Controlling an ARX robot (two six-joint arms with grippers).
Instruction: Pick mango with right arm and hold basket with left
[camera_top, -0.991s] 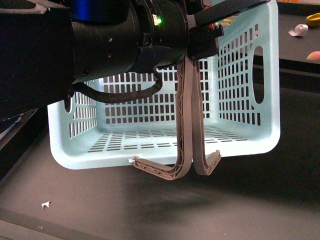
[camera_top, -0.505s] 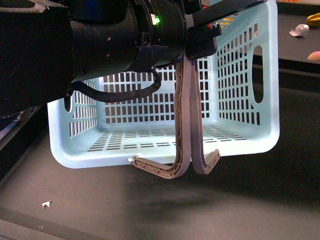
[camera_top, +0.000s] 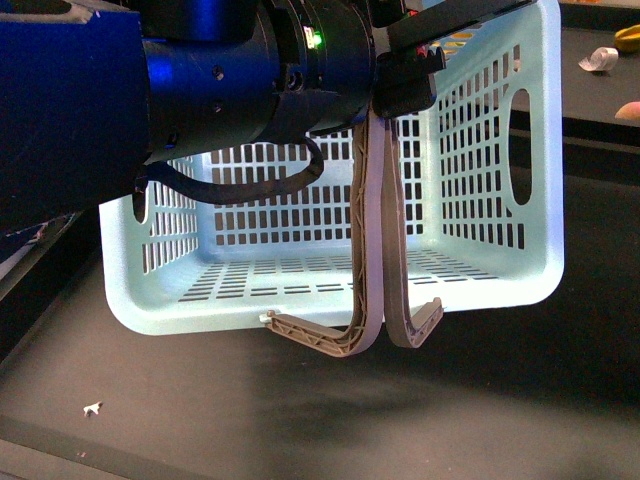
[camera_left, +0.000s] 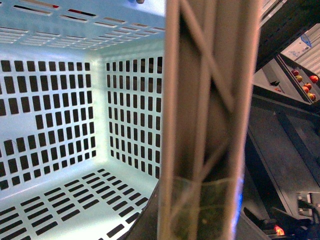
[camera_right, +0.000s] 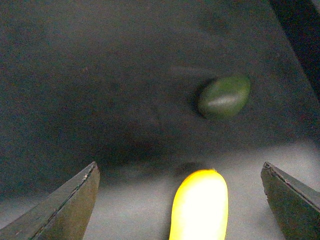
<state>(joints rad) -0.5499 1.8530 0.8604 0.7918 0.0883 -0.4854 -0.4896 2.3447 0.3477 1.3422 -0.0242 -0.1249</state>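
While the left claw is clamped tight on both grey-brown handles, the pale mint basket hangs clear of the dark tabletop. It is tipped open-side forward, probably to receive fruit, and none shows inside. The right claw is spread wide and holds nothing. It is poised over the mango, which is smooth, bright yellow and oval, lying on the tabletop near a green fruit.
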